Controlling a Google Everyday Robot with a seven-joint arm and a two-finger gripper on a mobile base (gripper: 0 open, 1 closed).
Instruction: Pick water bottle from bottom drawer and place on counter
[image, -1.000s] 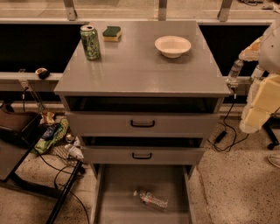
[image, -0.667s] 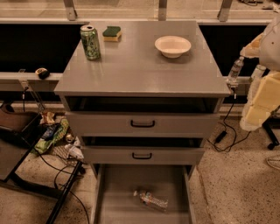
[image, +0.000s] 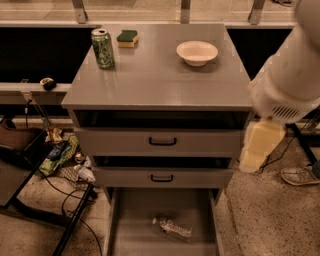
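The water bottle (image: 172, 228) lies on its side on the floor of the open bottom drawer (image: 135, 215), at the base of the cabinet. The counter (image: 155, 75) is the grey cabinet top above it. My arm comes in from the upper right as a large white segment (image: 292, 75). Its cream-coloured end, the gripper (image: 260, 145), hangs beside the cabinet's right edge at the height of the upper drawers. It is well above and to the right of the bottle and holds nothing that I can see.
On the counter stand a green soda can (image: 102, 48), a green-and-yellow sponge (image: 127, 38) and a white bowl (image: 197, 52). Two closed drawer fronts with black handles (image: 162, 141) sit above the open drawer. Cables and litter (image: 62, 160) lie on the floor at left, a shoe (image: 297, 175) at right.
My arm has swung left and down from the right edge, closer to the cabinet's right side, and fills more of the view. The bottle and the counter items have not moved.
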